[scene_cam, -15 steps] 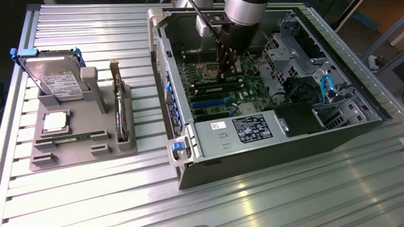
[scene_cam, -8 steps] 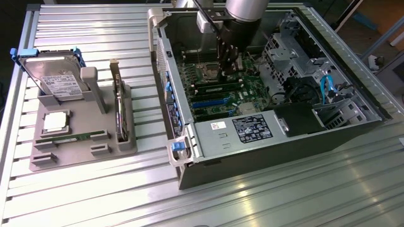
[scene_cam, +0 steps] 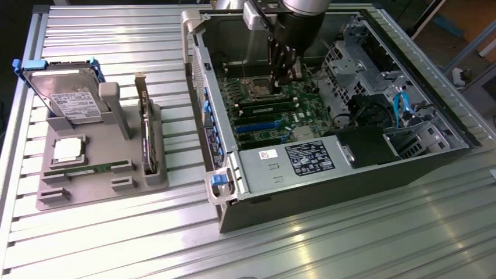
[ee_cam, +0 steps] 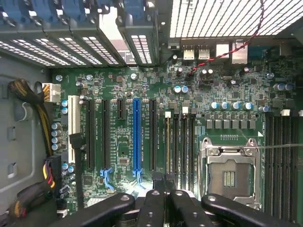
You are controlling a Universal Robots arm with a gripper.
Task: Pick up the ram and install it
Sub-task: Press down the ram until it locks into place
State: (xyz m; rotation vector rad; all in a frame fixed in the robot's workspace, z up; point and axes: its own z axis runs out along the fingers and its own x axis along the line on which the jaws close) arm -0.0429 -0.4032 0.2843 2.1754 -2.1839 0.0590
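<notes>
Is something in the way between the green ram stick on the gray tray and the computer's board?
Yes: an upright card and the case wall stand between the ram and the motherboard, though the way over the top is open.

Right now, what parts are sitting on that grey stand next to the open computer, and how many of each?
On the grey stand:
Hard drive: 1
Square chip: 1
Memory stick, lying flat: 1
Upright card: 1
Total: 4
</notes>
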